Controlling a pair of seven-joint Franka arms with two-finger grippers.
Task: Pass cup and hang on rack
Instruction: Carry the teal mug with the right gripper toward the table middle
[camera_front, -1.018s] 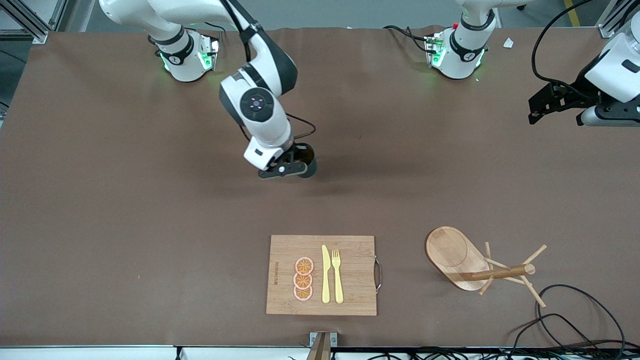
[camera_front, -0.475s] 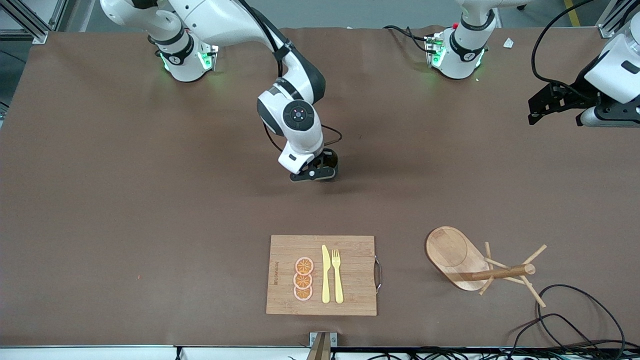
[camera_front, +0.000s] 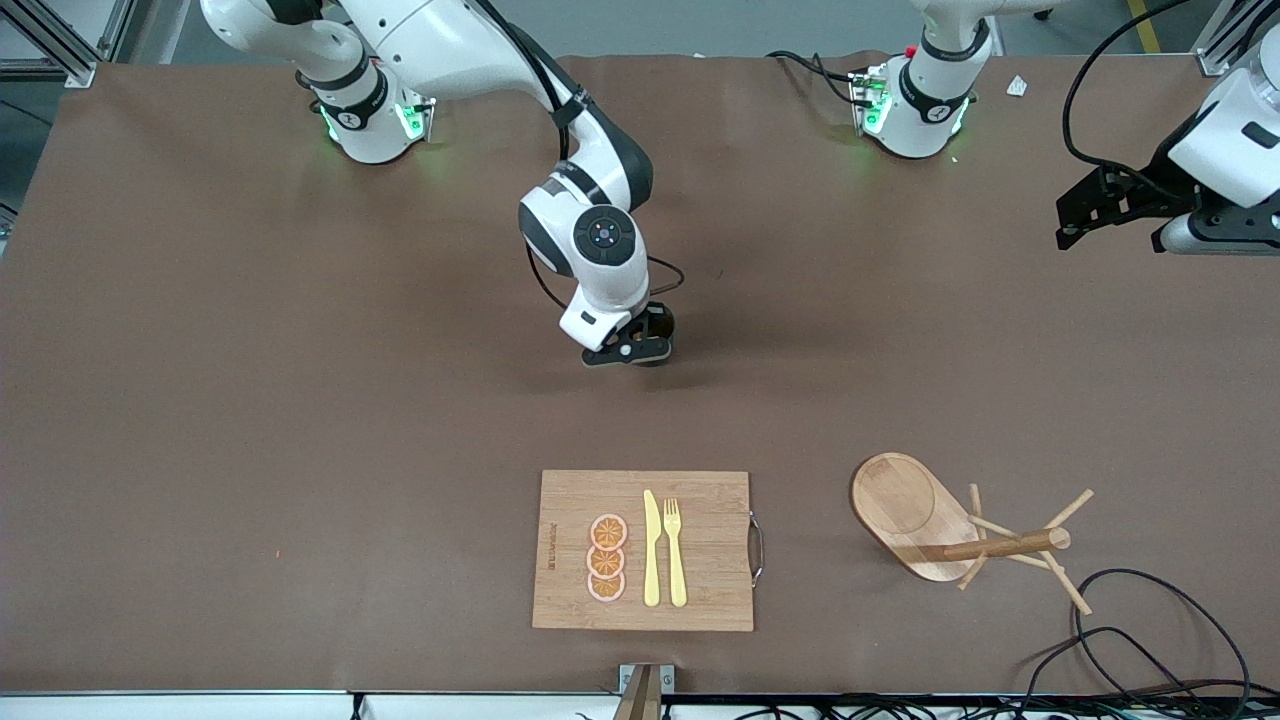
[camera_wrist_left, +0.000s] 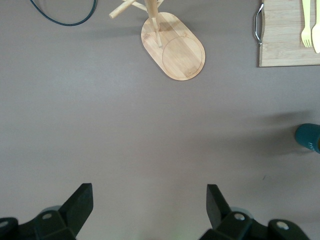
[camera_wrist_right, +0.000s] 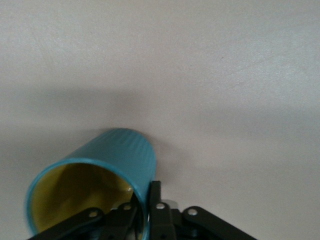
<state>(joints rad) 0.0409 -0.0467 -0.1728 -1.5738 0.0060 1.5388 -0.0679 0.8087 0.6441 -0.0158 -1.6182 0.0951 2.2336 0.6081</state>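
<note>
While we're looking down from the front camera, the right gripper (camera_front: 628, 352) is sitting low over the middle of the brown table (camera_front: 250, 400), and the cup (camera_front: 655, 330) is mostly hiding under the wrist there, just a dark sliver peeking out. The right wrist view is helping a lot more: we're seeing the fingers (camera_wrist_right: 154, 200) pinched tight on the cup's (camera_wrist_right: 100, 175) rim, one inside the yellow interior and one outside the teal wall, and the cup is looking tilted. We can't make out the handle anywhere, and we can't tell if the bottom is touching the table.

Nearer the front camera, the cutting board (camera_front: 700, 500) is lying with orange slices (camera_front: 606, 558), a yellow knife (camera_front: 651, 550) and fork (camera_front: 675, 552) on it. Toward the left arm's end, the rack (camera_front: 900, 505) is standing beside it, with a black cable (camera_front: 1150, 620) looping close by.

The left gripper (camera_front: 1085, 205) is waiting at the table's edge, partly cut off in the front view. In the left wrist view its fingers (camera_wrist_left: 80, 202) are spread wide with nothing between them, and the cup (camera_wrist_left: 309, 137) is poking in at the border.
</note>
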